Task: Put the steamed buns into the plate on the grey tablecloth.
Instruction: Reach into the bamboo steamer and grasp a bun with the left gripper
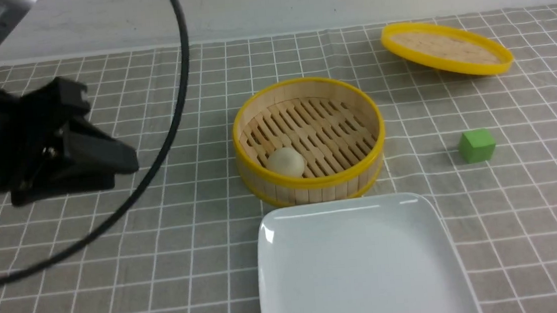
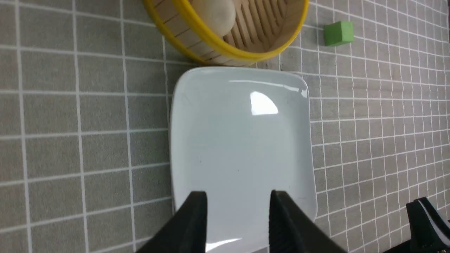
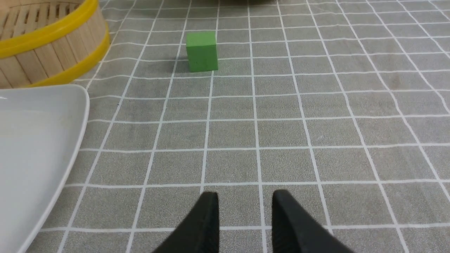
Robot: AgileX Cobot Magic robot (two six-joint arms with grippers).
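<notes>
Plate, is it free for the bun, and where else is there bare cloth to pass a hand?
The plate is entirely bare. Open grey tablecloth lies left of the plate and steamer, and on the right between the green cube and the lid. Tightest spot: the steamer, holding the bun, sits almost against the plate's far edge.

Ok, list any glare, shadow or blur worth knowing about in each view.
Front view: thin highlights run along the far rim of the plate, and the left arm's fingers are dark with little detail. Left wrist view: a bright glare patch sits toward the plate's far edge, while the steamed bun reads clearly. Right wrist view: light is even, the green cube throws a soft shadow, and the right arm's fingers are soft-edged.
</notes>
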